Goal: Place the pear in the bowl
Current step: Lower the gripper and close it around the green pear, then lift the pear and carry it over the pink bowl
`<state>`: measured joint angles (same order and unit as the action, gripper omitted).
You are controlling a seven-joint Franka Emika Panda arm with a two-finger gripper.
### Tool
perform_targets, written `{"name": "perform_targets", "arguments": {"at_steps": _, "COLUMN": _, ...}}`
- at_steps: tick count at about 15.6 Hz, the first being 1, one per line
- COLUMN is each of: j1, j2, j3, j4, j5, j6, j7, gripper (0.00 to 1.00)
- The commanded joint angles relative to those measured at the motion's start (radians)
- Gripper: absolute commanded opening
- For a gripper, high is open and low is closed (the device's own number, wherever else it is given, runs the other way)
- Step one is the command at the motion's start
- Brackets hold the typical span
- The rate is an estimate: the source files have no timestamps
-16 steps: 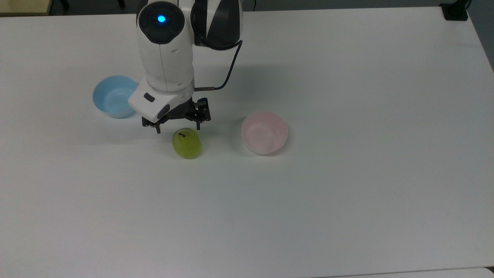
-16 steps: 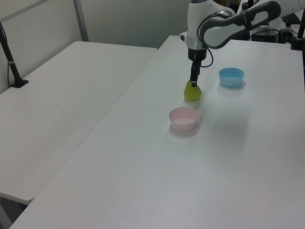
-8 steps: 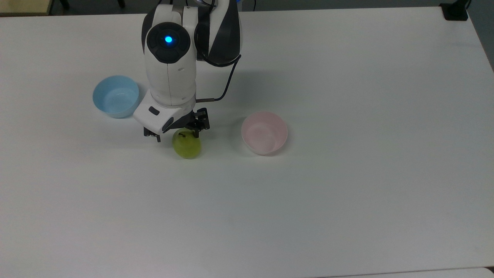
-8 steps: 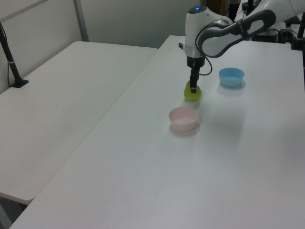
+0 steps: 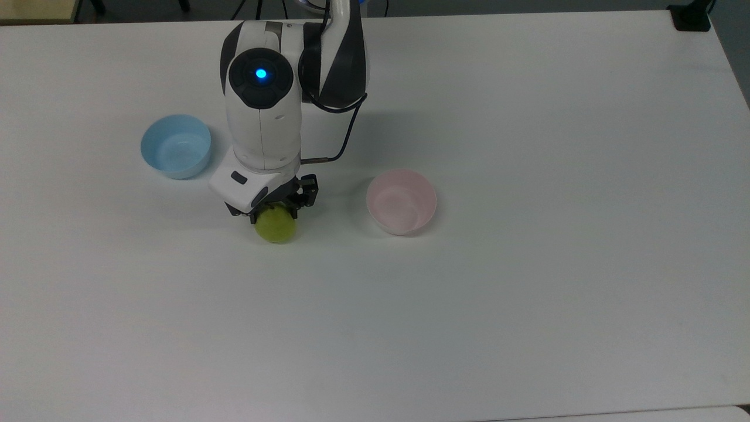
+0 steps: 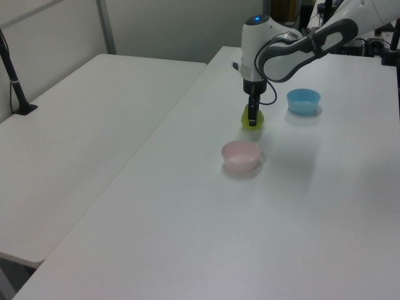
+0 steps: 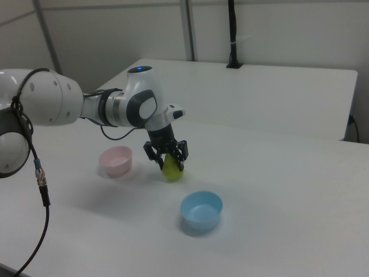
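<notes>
The gripper (image 5: 274, 212) sits low over the pear (image 5: 275, 226), fingers spread on either side of it. The pear rests on the white bench (image 5: 527, 293), between the pink bowl (image 5: 401, 201) and the light blue bowl (image 5: 175, 146).

The pear (image 5: 275, 227) sits on the table (image 5: 527, 293), serving as the landmark. In the top view, the bowl (image 5: 402, 202) lies to the top view's right of the pear, apart from it. The second bowl (image 5: 175, 146) lies to the top view's left of the pear and farther back. The gripper (image 5: 270, 212) stands directly over the pear's rear part.
</notes>
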<state>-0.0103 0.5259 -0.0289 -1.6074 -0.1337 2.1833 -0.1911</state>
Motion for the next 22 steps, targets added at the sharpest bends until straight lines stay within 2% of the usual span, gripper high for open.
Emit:
{"name": "perform_targets", "arguments": {"at_steps": 1, "j1": 0.006, "j2": -0.017, "j3": -0.005, "j4": -0.014, "j5": -0.01, "j6": 0.015, "j7": -0.016, "gripper": 0.43}}
{"name": "perform_targets", "arguments": {"at_steps": 5, "j1": 0.026, "j2": -0.095, "j3": -0.002, "j4": -0.039, "j5": -0.01, "j6": -0.046, "j7": 0.031, "gripper": 0.43}}
{"name": "perform_targets", "arguments": {"at_steps": 11, "j1": 0.128, "j2": -0.149, "j3": -0.002, "j4": -0.039, "j5": -0.01, "j6": -0.12, "j7": 0.192, "gripper": 0.43}}
{"name": "perform_targets", "arguments": {"at_steps": 16, "j1": 0.222, "j2": -0.149, "j3": 0.001, "j4": -0.037, "j5": -0.009, "j6": -0.155, "j7": 0.311, "gripper": 0.44}}
{"name": "perform_targets", "arguments": {"at_steps": 22, "j1": 0.288, "j2": -0.127, "j3": 0.009, "j4": -0.031, "j5": 0.02, "j6": -0.119, "j7": 0.351, "gripper": 0.46}}
